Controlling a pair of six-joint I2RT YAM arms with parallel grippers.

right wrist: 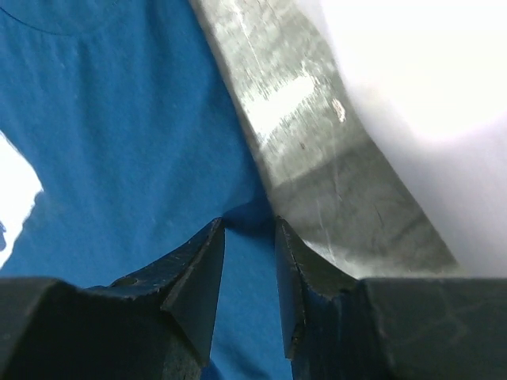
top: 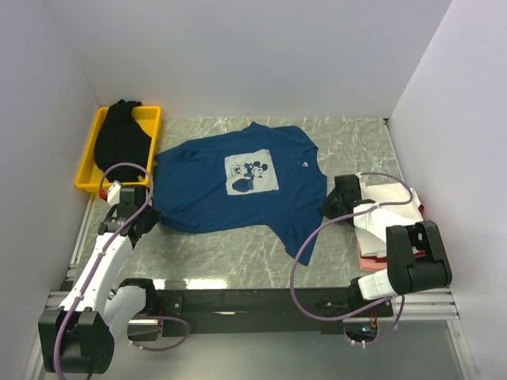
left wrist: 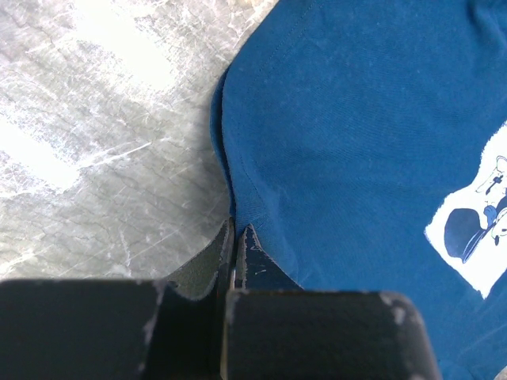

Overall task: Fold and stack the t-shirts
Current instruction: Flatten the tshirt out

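While dark blue tee [top: 238, 186] lies unfolded, left tool [left wrist: 238, 234] clamps its edge, right tool [right wrist: 249, 228] parted astride the opposite edge; black tee [top: 119, 138] waits in yellow tray [top: 87, 170]; folded tees [top: 392, 196] already stacked.

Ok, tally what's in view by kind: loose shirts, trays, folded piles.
Loose shirts: 2, a dark blue mouse-print cotton t-shirt and a black cotton t-shirt
Yellow plastic tray: 1
Folded pile, white cloth on top: 1
Total: 4
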